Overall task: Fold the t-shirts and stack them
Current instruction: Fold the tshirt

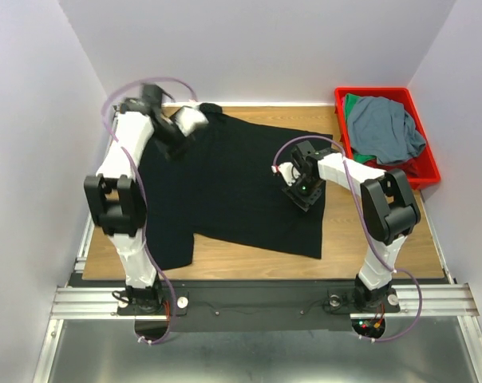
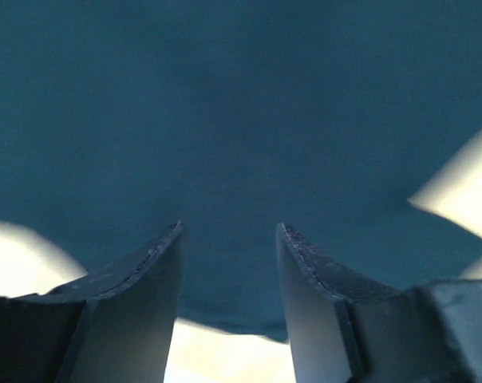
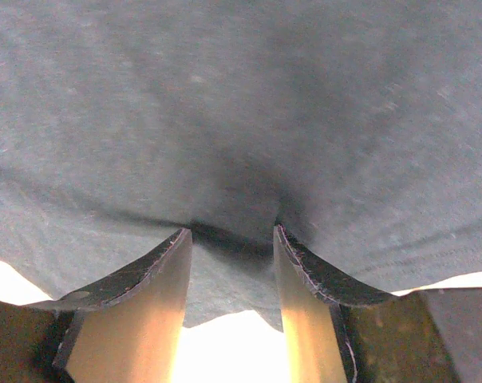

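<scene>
Black t-shirt [image 1: 233, 191] lies spread across the wooden table [image 1: 249, 259], mostly flat, covering much of the middle and left. One sleeve hangs toward the near left, and the far edge is bunched at the far-left corner.

Slate grey-blue t-shirt [image 1: 385, 128] sits crumpled in the red bin [image 1: 373, 90] at the far right of the table. It lies on top of the green t-shirt [image 1: 354, 108], which shows only at the bin's left side. Both are well apart from the arms.

Left gripper [image 2: 229, 231]: reaches to the far-left corner of the black t-shirt, over a smooth, flat part.
- In the left wrist view the jaws stand part-way apart with a clear gap.
- Smooth cloth fills the view beyond the fingers [image 2: 157, 263], and a hem edge shows low down between them.
- The view shows no fold caught between the tips.

Right gripper [image 3: 231, 231]: sits on the right part of the black t-shirt, inboard of its right edge.
- Jaws part-way apart, about as wide as the left pair.
- Fingertips [image 3: 305, 255] are against the cloth, with a dark pucker between them and creases running out from it.
- The cloth is only pressed, not pinched.
- The cloth edge hangs low in this view, with bright table below it.
</scene>
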Action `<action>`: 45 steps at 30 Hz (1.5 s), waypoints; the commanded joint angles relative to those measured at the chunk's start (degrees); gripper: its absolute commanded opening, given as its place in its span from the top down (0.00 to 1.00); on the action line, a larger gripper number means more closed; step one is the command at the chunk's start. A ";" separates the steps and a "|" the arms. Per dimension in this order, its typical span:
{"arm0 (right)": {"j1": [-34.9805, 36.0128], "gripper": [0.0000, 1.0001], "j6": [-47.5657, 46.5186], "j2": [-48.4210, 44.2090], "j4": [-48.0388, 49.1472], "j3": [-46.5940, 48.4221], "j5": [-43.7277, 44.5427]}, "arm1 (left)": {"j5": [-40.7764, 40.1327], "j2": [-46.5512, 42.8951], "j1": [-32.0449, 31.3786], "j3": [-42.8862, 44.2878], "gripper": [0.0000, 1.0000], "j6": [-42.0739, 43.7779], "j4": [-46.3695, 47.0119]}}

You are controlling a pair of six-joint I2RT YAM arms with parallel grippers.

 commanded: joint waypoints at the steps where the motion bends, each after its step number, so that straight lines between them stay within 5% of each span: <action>1: -1.73 0.48 2.53 -3.04 1.40 0.40 1.16 | -2.41 12.79 10.70 12.14 0.42 -8.01 4.48; 5: -2.96 0.48 2.53 -2.35 1.40 -1.62 3.88 | -9.36 18.16 14.77 10.84 0.46 -10.39 13.19; 11: -5.15 0.48 0.16 1.60 1.49 -1.98 7.31 | -13.93 16.42 19.69 -2.50 0.53 -8.99 19.43; 20: -5.68 0.49 -5.45 3.72 1.93 -1.71 13.44 | -17.28 -0.09 23.56 -37.28 0.63 -5.83 26.20; 26: -8.14 0.53 -10.73 2.41 1.75 -1.89 15.84 | -13.00 -9.85 26.03 -46.12 0.64 -2.58 19.64; 29: -8.58 0.53 -12.76 -0.59 1.32 -1.10 13.65 | -5.97 -11.89 26.20 -39.82 0.59 1.20 7.95; 33: -9.64 0.48 -10.40 -2.70 1.05 9.84 4.79 | 6.50 -7.61 26.20 -12.65 0.45 -0.96 0.46; 38: -10.52 0.49 -3.37 4.32 1.23 24.80 -0.76 | 12.86 7.22 23.66 16.13 0.38 -14.50 8.35; 45: -10.52 0.50 3.58 17.33 1.23 41.78 -2.54 | 10.93 25.79 19.53 34.55 0.36 -33.23 24.87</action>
